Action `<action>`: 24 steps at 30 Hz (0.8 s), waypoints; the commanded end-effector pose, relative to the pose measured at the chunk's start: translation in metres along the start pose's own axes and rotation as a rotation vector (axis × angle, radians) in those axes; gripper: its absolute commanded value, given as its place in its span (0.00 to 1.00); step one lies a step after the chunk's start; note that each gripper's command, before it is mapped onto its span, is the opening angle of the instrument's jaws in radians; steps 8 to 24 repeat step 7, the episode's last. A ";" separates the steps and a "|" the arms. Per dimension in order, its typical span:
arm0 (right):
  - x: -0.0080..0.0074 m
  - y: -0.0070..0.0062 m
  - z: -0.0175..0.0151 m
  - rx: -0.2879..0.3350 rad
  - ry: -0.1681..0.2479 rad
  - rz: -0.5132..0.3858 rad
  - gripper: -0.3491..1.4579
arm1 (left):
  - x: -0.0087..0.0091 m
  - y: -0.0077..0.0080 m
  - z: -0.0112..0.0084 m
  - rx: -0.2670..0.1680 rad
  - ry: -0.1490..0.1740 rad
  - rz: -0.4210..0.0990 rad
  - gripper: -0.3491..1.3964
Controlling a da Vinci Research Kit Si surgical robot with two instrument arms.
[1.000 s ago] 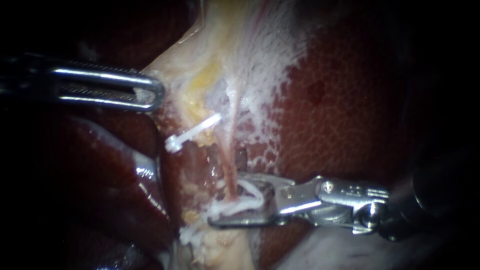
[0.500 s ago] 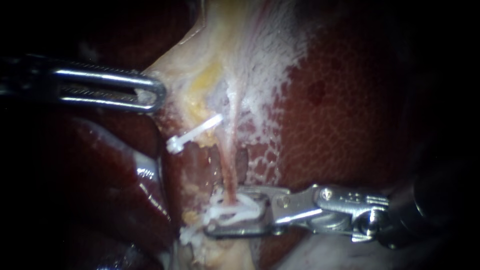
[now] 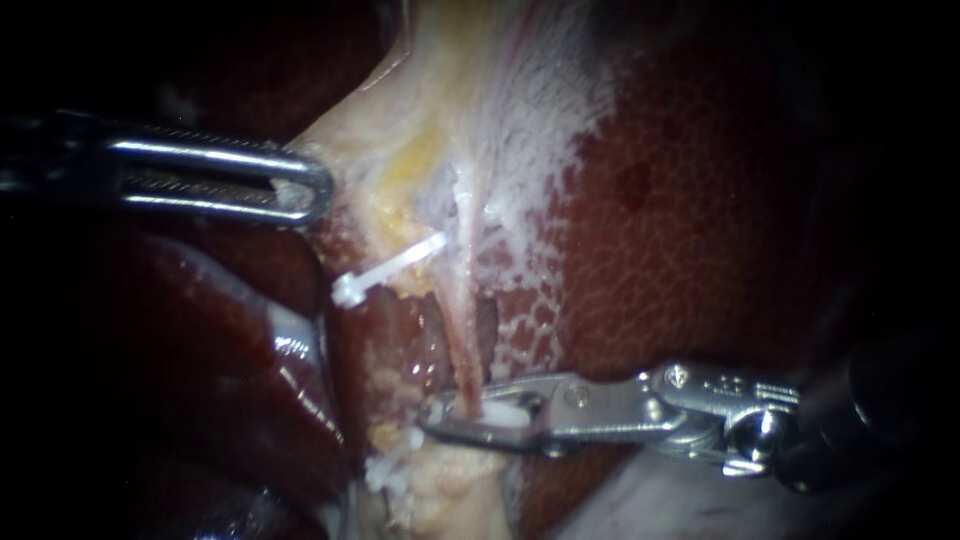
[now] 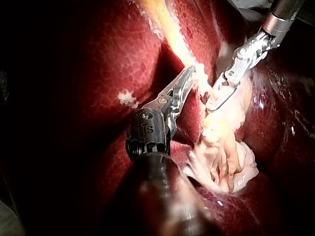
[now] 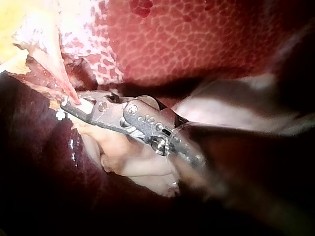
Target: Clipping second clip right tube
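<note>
A thin pink tube point(image 3: 457, 335) runs down between pale tissue and the liver point(image 3: 690, 220). My right instrument point(image 3: 440, 420) comes in from the right, its jaws narrowed but still parted around the tube's lower end. They are partly closed on a white clip point(image 3: 503, 411) that sits around the tube. The right wrist view shows the same grip point(image 5: 66, 103) on the tube point(image 5: 60, 76). Another white clip point(image 3: 386, 270) lies higher up, just left of the tube. My left instrument point(image 3: 312, 190) is shut on the edge of the pale tissue point(image 3: 420, 120), also seen in the left wrist view point(image 4: 191, 74).
Dark red liver lobes point(image 3: 200, 330) lie under the left instrument. Pale fatty tissue point(image 3: 440, 480) bunches below the right jaws. In the left wrist view my right instrument point(image 4: 212, 105) stands just beyond my left one, over pale folded tissue point(image 4: 221, 147).
The right jaws have tilted and narrowed on the white clip around the tube, but it is not yet shut. The left instrument has not moved.
</note>
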 end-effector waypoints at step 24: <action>-0.0001 0.0000 0.0000 0.000 0.000 0.000 0.04 | 0.0000 0.0000 0.0001 -0.001 0.000 0.000 0.00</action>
